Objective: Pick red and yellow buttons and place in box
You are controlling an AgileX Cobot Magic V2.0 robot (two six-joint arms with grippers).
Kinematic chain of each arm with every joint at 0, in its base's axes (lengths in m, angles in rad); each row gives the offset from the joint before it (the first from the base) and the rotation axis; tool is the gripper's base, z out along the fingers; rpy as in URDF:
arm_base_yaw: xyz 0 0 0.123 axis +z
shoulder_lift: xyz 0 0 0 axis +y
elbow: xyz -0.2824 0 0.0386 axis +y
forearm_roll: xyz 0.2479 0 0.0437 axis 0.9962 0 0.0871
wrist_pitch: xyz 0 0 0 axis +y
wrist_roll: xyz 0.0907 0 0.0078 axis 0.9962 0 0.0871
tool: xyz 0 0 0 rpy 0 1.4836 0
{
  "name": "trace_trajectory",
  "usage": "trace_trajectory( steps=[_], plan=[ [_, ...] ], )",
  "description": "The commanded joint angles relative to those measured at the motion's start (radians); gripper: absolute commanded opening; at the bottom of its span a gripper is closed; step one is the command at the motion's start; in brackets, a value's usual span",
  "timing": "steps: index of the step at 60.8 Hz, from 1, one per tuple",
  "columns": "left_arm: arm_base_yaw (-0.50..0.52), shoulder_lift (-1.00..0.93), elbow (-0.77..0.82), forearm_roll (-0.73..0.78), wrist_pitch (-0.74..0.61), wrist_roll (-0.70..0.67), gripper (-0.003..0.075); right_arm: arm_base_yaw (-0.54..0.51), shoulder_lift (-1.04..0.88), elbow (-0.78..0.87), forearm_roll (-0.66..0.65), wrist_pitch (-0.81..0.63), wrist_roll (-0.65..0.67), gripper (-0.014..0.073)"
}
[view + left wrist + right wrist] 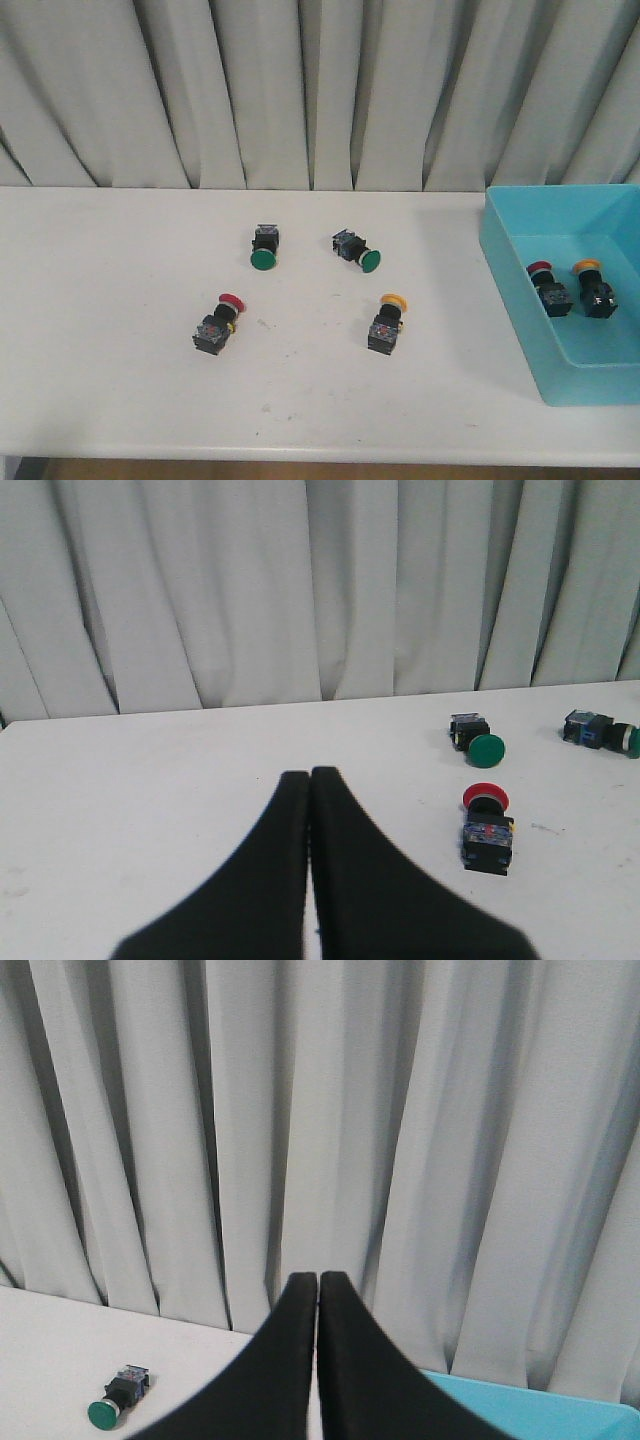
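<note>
Saw white table (120,330), lightly scuffed, pale pleated curtain (300,90) behind. Counted six switches. On table: two green buttons (264,246) (357,250) at back, red button (217,324) front-left, yellow button (388,322) front-right, all well apart, nothing blocking them. Turquoise box (510,270) sat at table's right edge; inside, second red button (549,285) just beside second yellow button (593,285). My left gripper (310,777) had fingers pressed together, holding nothing, above table near red button. My right gripper (318,1280) likewise pressed together, empty, raised before curtain.
</note>
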Motion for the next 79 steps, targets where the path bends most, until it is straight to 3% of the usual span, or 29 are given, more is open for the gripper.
trace_trajectory(
  steps=[1,48,55,66,72,79],
  plan=[
    [-0.006,-0.016,0.047,-0.009,-0.069,-0.006,-0.0006,0.001,-0.002,-0.028,0.01,-0.064,0.002,-0.0008],
    [-0.006,-0.016,0.047,-0.009,-0.069,-0.006,-0.0006,0.001,-0.002,-0.028,0.001,-0.064,0.001,-0.0008],
    [-0.006,-0.016,0.047,-0.009,-0.069,-0.006,-0.0006,0.001,-0.002,-0.028,-0.114,-0.068,0.025,-0.0008],
    [-0.006,-0.016,0.047,-0.009,-0.069,-0.006,-0.0006,0.001,-0.039,-0.003,-0.337,-0.09,0.26,-0.0008],
    [-0.006,-0.016,0.047,-0.009,-0.069,-0.006,-0.0006,0.001,-0.098,0.088,-0.434,-0.179,0.361,-0.0008],
    [-0.006,-0.016,0.047,-0.009,-0.069,-0.006,-0.0006,0.001,-0.192,0.233,-0.446,-0.27,0.379,-0.0008]
  ],
)
